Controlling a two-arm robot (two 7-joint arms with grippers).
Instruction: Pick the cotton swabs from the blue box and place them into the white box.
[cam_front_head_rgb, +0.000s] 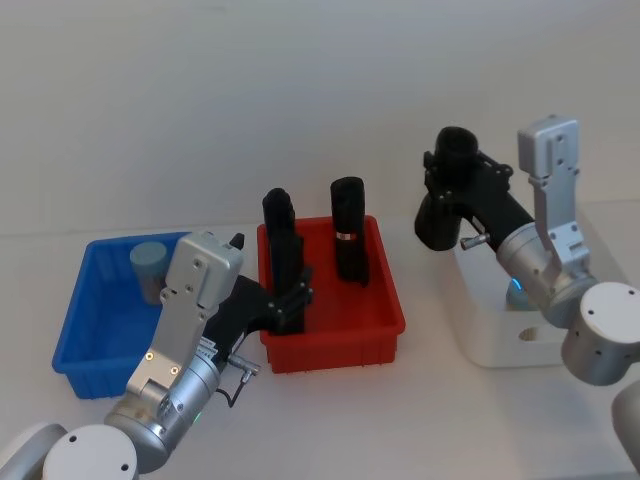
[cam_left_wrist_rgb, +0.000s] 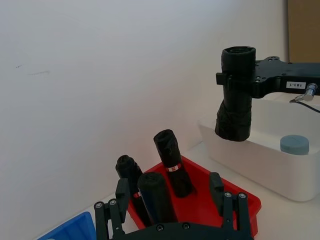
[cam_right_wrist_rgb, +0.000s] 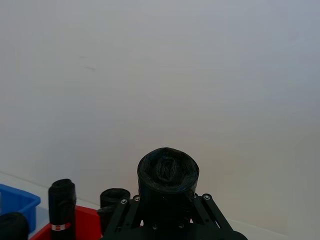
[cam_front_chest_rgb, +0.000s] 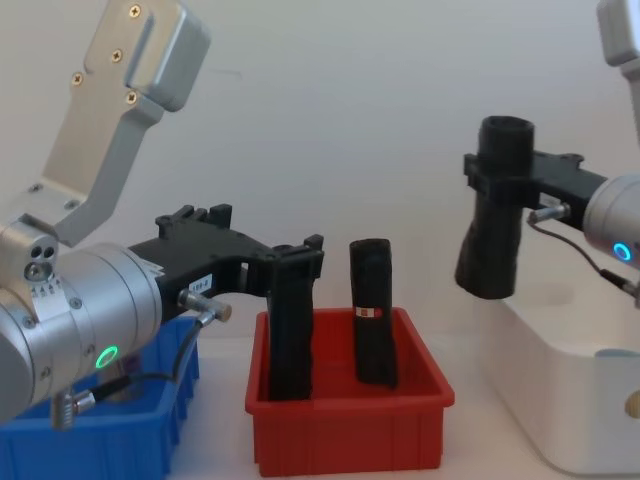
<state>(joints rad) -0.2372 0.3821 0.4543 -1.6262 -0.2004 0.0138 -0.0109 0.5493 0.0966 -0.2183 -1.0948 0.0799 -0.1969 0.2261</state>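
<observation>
One jar of cotton swabs (cam_front_head_rgb: 150, 268) with a pale blue-grey lid stands in the blue box (cam_front_head_rgb: 100, 320) at the left. Another jar (cam_left_wrist_rgb: 294, 144) sits inside the white box (cam_front_head_rgb: 500, 345) at the right. My left gripper (cam_front_head_rgb: 290, 300) reaches over the red bin (cam_front_head_rgb: 340, 330); its fingers (cam_left_wrist_rgb: 122, 197) stand apart on both sides of a black roll (cam_left_wrist_rgb: 156, 197), open. Above the near-left rim of the white box (cam_left_wrist_rgb: 260, 160) a black roll (cam_front_head_rgb: 445, 200) hangs upright, with my right gripper (cam_front_head_rgb: 452, 185) shut on it.
The red bin (cam_front_chest_rgb: 350, 430) between the two boxes holds two more upright black rolls (cam_front_head_rgb: 350, 240), one with a white band. A plain pale wall stands behind the table. The blue box (cam_front_chest_rgb: 100, 440) lies under my left arm.
</observation>
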